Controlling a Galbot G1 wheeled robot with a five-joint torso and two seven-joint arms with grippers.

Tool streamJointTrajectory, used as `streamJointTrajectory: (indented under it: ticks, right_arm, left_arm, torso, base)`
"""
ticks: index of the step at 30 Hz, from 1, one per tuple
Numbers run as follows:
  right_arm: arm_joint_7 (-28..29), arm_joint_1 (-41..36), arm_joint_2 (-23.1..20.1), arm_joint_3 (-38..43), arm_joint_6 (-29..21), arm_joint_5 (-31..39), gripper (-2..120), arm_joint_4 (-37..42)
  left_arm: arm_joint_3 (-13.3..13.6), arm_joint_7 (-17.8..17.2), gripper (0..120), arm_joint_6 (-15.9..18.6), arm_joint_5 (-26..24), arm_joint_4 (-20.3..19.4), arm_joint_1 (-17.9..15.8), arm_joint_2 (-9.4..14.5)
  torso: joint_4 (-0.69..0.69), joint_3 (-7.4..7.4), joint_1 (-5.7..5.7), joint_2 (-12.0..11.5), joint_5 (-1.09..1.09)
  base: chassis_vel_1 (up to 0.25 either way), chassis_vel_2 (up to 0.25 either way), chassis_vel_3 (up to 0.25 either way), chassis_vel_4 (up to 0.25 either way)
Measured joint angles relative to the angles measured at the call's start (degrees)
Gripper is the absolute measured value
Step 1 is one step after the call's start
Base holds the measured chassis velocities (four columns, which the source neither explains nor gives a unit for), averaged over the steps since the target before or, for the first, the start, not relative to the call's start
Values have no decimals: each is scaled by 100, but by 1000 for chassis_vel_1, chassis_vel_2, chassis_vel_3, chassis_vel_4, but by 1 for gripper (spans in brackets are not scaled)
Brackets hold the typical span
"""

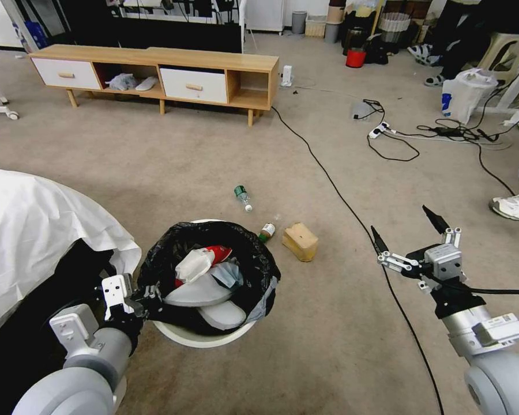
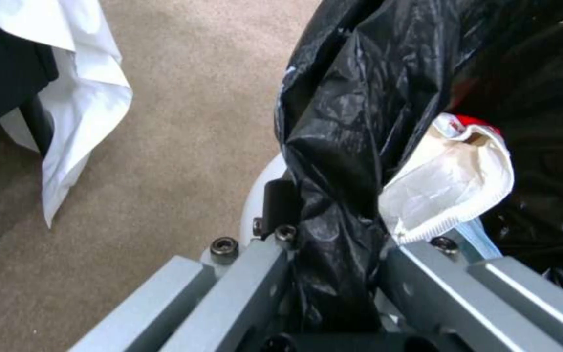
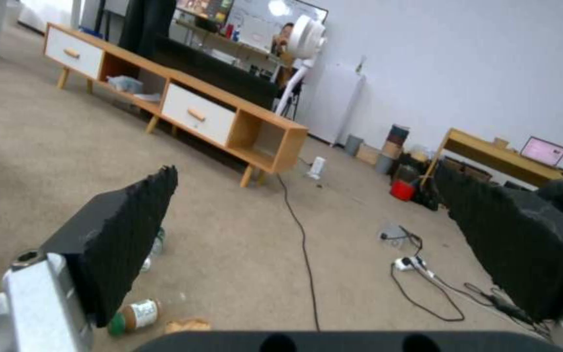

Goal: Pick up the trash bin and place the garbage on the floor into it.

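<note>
While you look down through the head camera, the trash bin (image 1: 209,337) sits on the floor (image 1: 173,167) just ahead on your left, its black bag (image 1: 259,259) folded over the rim and already holding a red-and-white packet (image 1: 203,260) and pale tissues (image 1: 228,275). Your left gripper (image 1: 147,295) grasps the bin's left rim. Beyond the bin lie a green-labelled clear bottle (image 1: 243,197), a small bottle (image 1: 266,231) and a tan box (image 1: 300,241). Your right gripper (image 1: 406,227) hangs over bare carpet on the right, fingers spread, holding nothing. From the left wrist camera, the left gripper (image 2: 334,274) is clamped on the bag-covered rim, with the white packet (image 2: 447,181) just inside. From the right wrist camera, the two black pads (image 3: 122,234) stand wide apart, and the small bottle (image 3: 133,315) lies on the carpet below.
</note>
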Motion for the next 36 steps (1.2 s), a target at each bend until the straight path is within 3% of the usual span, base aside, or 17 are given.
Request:
streamJointTrajectory:
  ticks: [20, 36]
  right_arm:
    - [-55, 42, 29, -40, -114, 97, 100, -34]
    - [-61, 53, 42, -46, -150, 163, 100, -62]
  left_arm:
    - [-140, -21, 0, -28, -29, 94, -112, 141]
    - [-80, -27, 0, -38, 8, 122, -100, 89]
  torso:
    - [0, 0, 0, 0, 0]
    - [0, 0, 0, 0, 0]
  base:
    - [0, 0, 0, 0]
    - [-6, 6, 3, -8]
